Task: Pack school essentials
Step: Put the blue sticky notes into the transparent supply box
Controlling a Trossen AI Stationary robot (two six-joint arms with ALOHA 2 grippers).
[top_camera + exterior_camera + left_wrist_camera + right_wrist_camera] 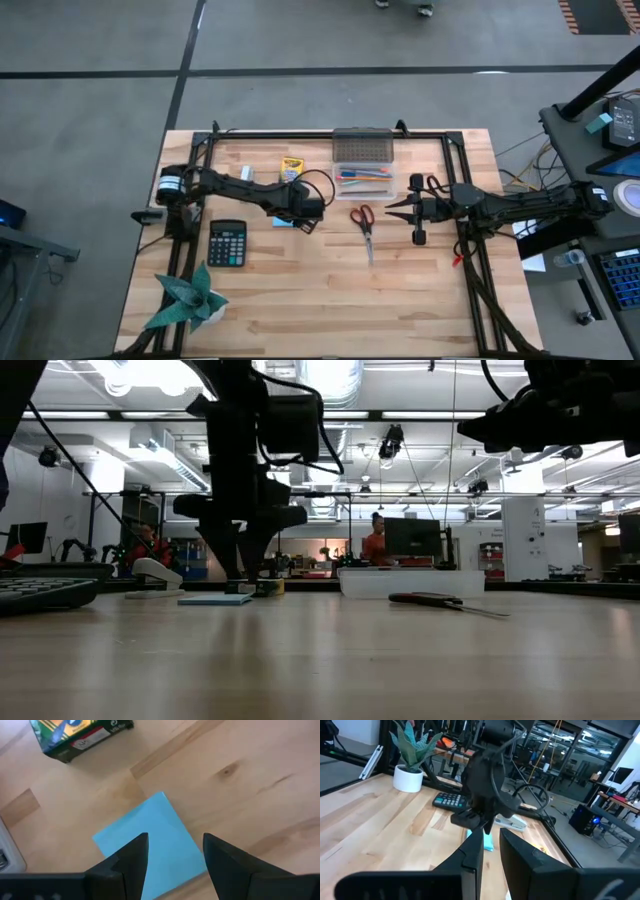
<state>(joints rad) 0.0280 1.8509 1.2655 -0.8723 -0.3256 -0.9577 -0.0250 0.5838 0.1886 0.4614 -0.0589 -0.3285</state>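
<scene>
The light-blue square note pad [165, 827] lies flat on the wooden table [420, 290], left of centre [282, 221]. My left gripper [175, 840] points steeply down just above it, open, its two fingers over the pad's near part and apart from it [245, 565]. The yellow-green crayon box [291, 168] lies just beyond the pad. Red-handled scissors [363, 222] lie flat at the centre. A clear case [362, 178] with coloured pens lies at the far middle. My right gripper [392, 208] waits level above the table right of the scissors, its fingers a narrow gap apart [491, 837].
A black calculator [228, 243] lies near the left arm's base and a green paper plant in a white pot [190, 298] at the near left corner. A white stapler-like thing [155, 575] lies at the far left. The near half of the table has free room.
</scene>
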